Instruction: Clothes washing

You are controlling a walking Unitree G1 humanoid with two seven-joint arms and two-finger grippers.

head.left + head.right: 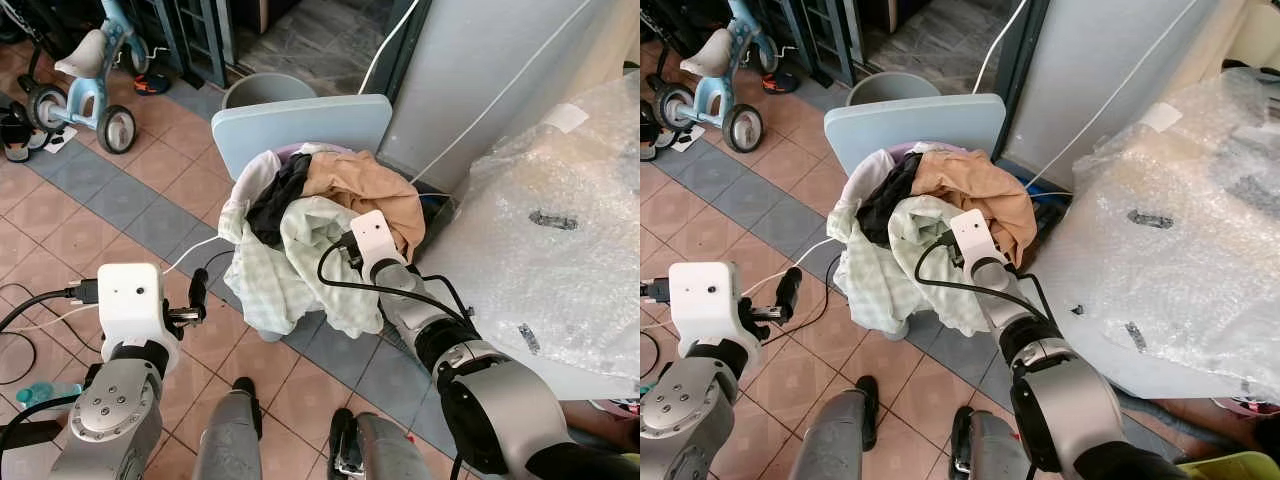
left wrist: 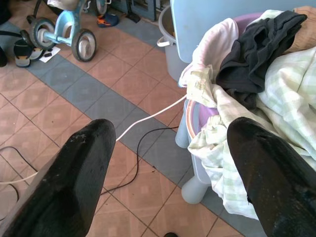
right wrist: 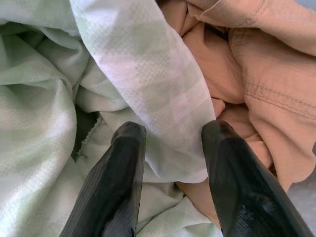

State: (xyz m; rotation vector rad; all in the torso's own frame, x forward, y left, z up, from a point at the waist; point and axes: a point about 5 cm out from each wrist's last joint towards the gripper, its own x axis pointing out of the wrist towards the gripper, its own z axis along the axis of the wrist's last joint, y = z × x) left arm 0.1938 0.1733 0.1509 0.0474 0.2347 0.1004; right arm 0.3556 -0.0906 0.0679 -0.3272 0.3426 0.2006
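So the right gripper point(image 3: 170, 133) is down in the laundry pile, fingers spread apart with a fold of the pale green checked cloth point(image 3: 148, 74) sitting between them. Not clamped on it, the fingers just straddle the fold. Right next to it is a tan garment point(image 1: 355, 185), and a black garment point(image 1: 275, 205) lies on the far side of the pile.

All of that is heaped in a purple laundry basket point(image 2: 197, 116), so full that the checked cloth hangs over the rim toward the floor. A light blue board point(image 1: 300, 125) stands just behind the basket, with a grey bucket point(image 1: 265, 90) behind that.

The left gripper point(image 2: 170, 163) hangs over the tiled floor point(image 1: 120, 200) beside the basket, fingers wide open, holding nothing. A white cable point(image 2: 148, 116) and a black one run across the tiles below it.

Off to the robot's right there's a big thing wrapped in bubble wrap point(image 1: 560, 230), and a blue kids' tricycle point(image 1: 85, 75) is parked well away on the left.
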